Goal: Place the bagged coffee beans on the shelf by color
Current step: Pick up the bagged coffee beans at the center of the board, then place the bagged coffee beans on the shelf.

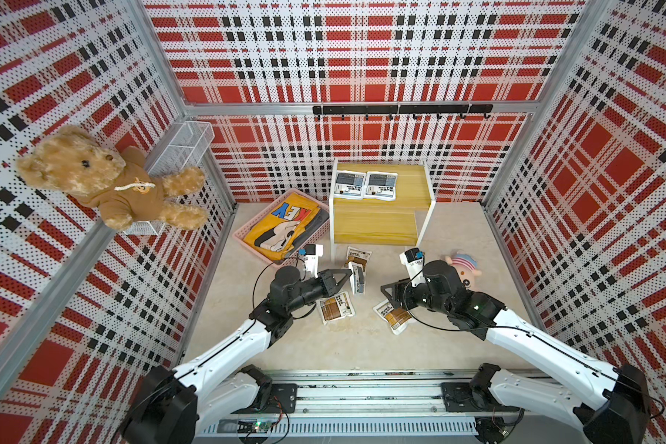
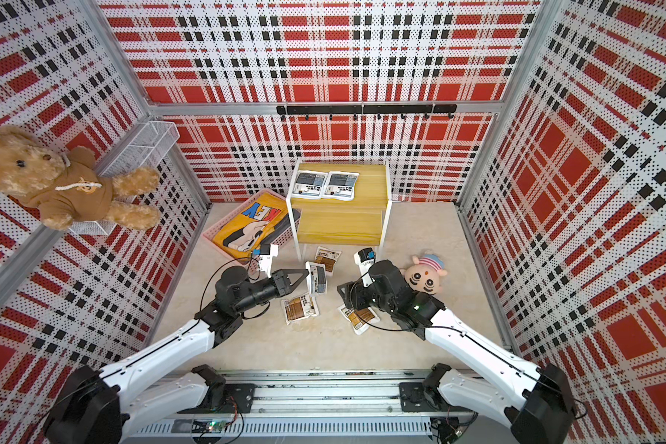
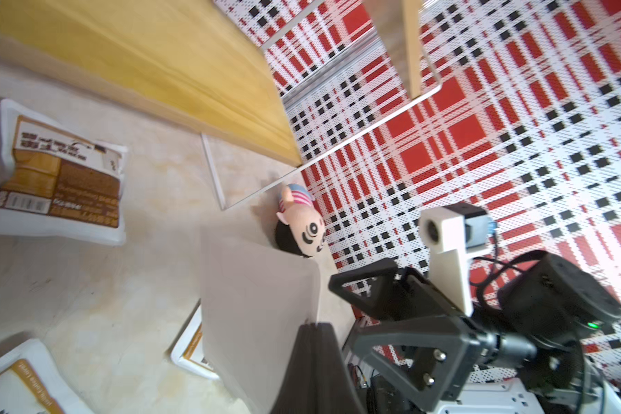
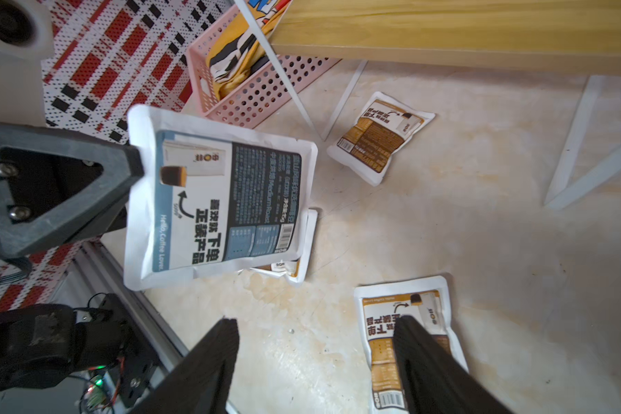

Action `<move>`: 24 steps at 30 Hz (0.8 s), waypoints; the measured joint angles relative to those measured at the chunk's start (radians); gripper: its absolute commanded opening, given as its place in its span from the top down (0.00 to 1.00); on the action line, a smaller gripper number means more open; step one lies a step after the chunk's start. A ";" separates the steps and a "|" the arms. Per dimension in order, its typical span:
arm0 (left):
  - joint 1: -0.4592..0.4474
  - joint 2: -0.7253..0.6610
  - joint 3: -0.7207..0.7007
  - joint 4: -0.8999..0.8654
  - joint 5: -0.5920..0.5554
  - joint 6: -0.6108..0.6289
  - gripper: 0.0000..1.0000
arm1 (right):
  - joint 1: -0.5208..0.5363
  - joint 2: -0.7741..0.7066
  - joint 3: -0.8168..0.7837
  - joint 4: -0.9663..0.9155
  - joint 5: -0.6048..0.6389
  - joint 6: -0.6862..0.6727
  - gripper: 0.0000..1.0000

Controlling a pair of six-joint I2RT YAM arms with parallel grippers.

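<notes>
Grey-blue pouch [image 4: 216, 200] reading "Hello, Coffee Lover." and "Medium Roast" hangs clamped in the left gripper [image 4: 137, 168] before the shelf [image 1: 375, 226], whose top tier bears two matching pouches [image 1: 348, 184]. Right gripper [image 4: 316, 351] gapes above a brown pouch [image 4: 406, 304] on the floor [image 4: 481, 251].

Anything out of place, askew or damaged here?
Nothing damaged or spilled. Three brown pouches lie scattered at different angles on the tabletop before the shelf. The left gripper pinches a blue pouch by one edge, so it hangs on edge.

Blue-panel pouch [image 1: 358, 282] on edge in left end effector [image 1: 349, 274], near shelf [image 1: 375, 228]
</notes>
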 measured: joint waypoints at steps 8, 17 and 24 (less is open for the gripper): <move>0.045 -0.106 0.032 -0.016 0.125 -0.030 1.00 | 0.000 -0.061 0.067 -0.022 -0.133 0.018 0.10; 0.090 -0.186 0.108 -0.068 0.206 -0.027 1.00 | -0.002 -0.099 0.122 -0.002 -0.248 0.101 0.05; 0.095 -0.132 0.167 -0.060 0.311 -0.066 1.00 | -0.005 -0.081 0.229 -0.057 -0.322 0.042 0.05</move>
